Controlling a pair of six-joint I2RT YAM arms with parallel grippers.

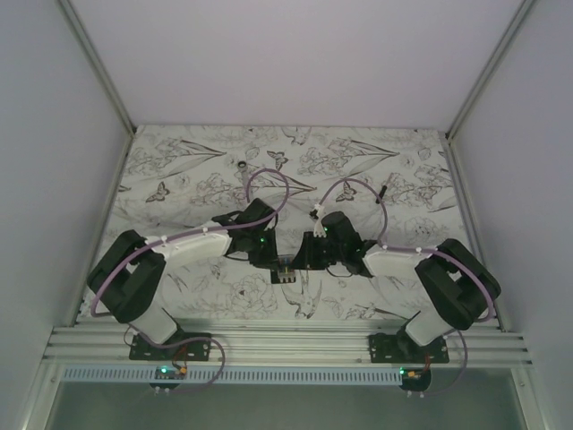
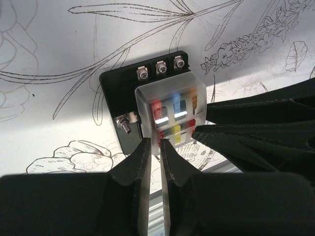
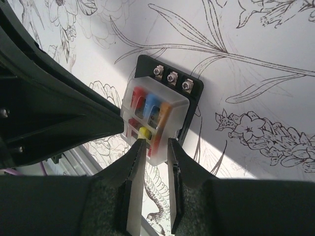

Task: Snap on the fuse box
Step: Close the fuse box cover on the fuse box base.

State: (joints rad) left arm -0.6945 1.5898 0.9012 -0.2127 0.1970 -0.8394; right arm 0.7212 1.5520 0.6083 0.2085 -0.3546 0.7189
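The fuse box (image 1: 285, 274) lies on the flower-print table near its front edge, between both arms. It is a black base with three screws, red, blue and yellow fuses, and a frosted clear cover (image 2: 170, 105) sitting over them. My left gripper (image 2: 155, 143) is over the cover's near edge, its jaws almost together with only a thin gap and most likely that edge between them. My right gripper (image 3: 155, 143) is over the near corner of the fuse box (image 3: 156, 110) from the other side, jaws a narrow gap apart and empty. Whether the right fingertips touch the cover is unclear.
The other arm's black fingers fill the right of the left wrist view (image 2: 256, 132) and the left of the right wrist view (image 3: 54, 113). An aluminium rail (image 1: 286, 345) runs along the table's front edge. White walls enclose the table.
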